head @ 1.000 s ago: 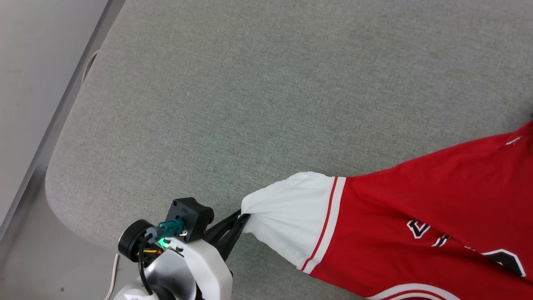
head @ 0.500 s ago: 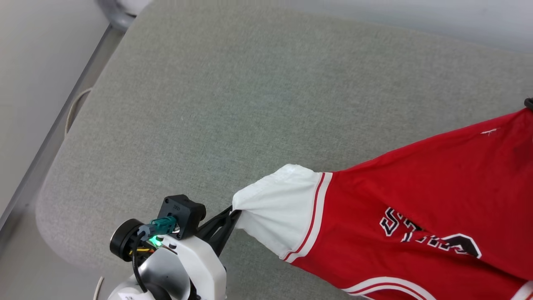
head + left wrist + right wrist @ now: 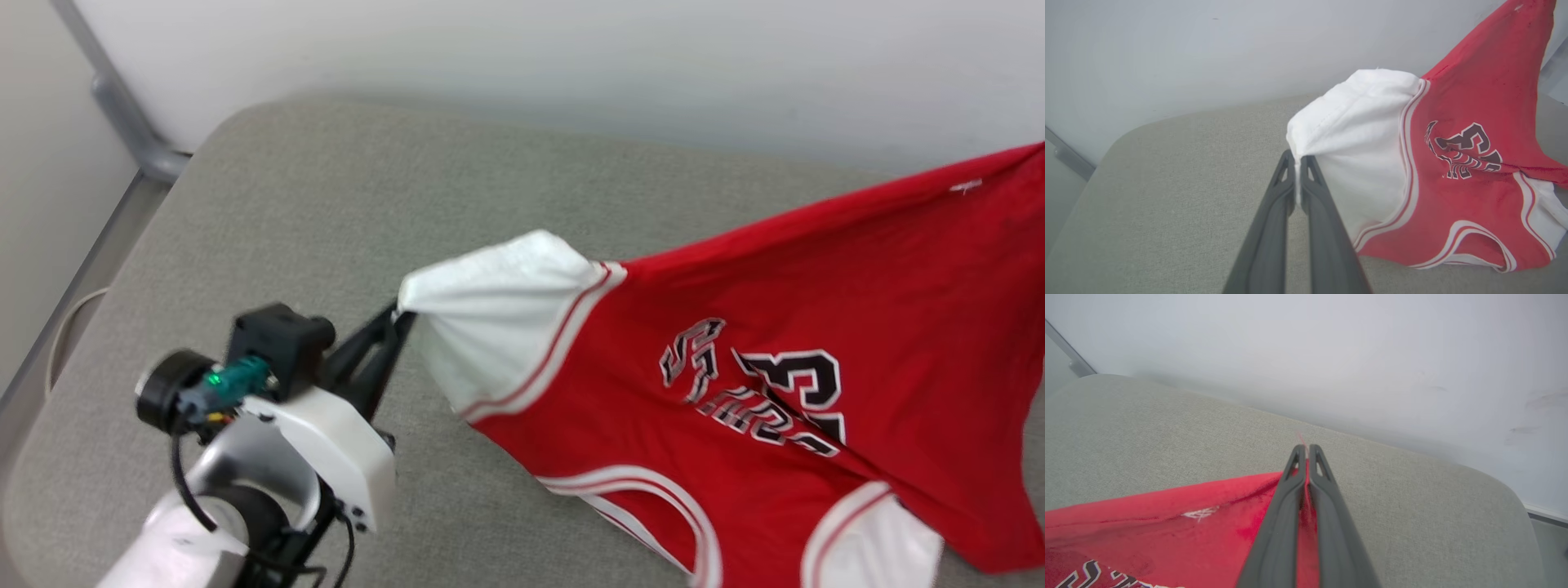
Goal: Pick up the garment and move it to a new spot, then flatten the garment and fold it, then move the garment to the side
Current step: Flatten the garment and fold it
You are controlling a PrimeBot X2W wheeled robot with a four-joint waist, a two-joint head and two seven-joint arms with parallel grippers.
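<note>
Your left gripper (image 3: 397,314) is clamped on the white sleeve's edge and your right gripper (image 3: 1306,447) on red cloth. The garment (image 3: 735,327) hangs stretched between them over the right of the grey cushion (image 3: 326,204). Carry both ends level and taut, then lay it flat.

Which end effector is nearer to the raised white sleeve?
Left. The left end effector pinches the sleeve; the right end effector grips the shirt at its red edge, far away.
</note>
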